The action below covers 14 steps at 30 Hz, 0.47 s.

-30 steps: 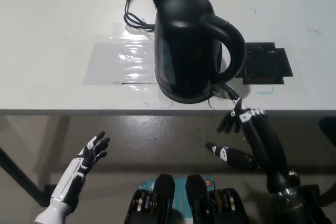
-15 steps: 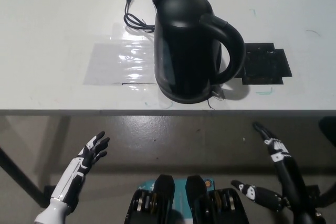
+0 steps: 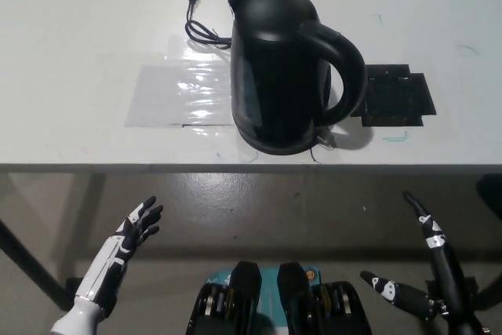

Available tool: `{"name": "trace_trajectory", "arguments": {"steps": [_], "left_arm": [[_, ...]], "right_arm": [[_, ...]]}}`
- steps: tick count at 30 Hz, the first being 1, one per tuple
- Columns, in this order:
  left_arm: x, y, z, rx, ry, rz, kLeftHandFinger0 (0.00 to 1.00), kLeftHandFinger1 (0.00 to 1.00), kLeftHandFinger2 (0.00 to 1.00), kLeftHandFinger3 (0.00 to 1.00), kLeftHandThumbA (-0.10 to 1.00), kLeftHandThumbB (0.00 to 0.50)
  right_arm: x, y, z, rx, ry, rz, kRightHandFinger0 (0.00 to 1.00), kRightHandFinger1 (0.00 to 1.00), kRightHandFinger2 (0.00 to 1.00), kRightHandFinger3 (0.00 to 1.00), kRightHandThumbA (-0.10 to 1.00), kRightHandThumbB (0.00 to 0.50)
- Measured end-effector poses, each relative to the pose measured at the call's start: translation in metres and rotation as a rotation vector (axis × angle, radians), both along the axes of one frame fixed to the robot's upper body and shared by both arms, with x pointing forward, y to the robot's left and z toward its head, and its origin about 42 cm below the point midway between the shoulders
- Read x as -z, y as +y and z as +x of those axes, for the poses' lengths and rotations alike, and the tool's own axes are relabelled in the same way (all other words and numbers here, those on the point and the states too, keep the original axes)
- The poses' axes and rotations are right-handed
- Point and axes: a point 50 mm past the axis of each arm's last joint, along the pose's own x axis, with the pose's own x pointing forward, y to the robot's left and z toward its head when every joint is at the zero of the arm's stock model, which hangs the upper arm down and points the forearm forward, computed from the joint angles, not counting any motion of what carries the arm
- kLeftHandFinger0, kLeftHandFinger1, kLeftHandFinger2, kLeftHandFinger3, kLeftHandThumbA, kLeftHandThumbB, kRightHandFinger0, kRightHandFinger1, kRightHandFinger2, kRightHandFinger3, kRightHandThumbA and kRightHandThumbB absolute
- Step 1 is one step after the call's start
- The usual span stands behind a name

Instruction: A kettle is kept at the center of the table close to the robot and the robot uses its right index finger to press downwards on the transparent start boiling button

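Your right hand (image 3: 435,280) hangs empty, fingers spread, below the worktop (image 3: 78,37); the kettle (image 3: 286,68) button (image 3: 324,141) lies up-left of them, nearer than your idle, open left hand (image 3: 125,245).

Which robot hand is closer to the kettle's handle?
The black right hand. It sits below the table edge on the handle's side of the kettle; the white left hand is on the other side.

A lab or test space is suggested: a plain white table (image 3: 78,52) marked with pen strokes and taped-down clear film (image 3: 176,92), a black pad (image 3: 396,96) fixed to it, and a bare grey floor (image 3: 235,202) seen below.
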Motion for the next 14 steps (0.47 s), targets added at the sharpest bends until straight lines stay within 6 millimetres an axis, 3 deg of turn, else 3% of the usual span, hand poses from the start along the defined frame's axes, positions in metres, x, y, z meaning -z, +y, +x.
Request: {"name": "trace_trajectory", "arguments": {"steps": [14], "left_arm": [[0.0005,0.0001,-0.0006,0.001,-0.004,0.0,1.0,1.0,1.0,1.0,1.0,0.328]], "right_arm": [[0.001,-0.0016,-0.0002,0.009,0.01,0.044,1.0,1.0,1.0,1.0,1.0,0.387]]}}
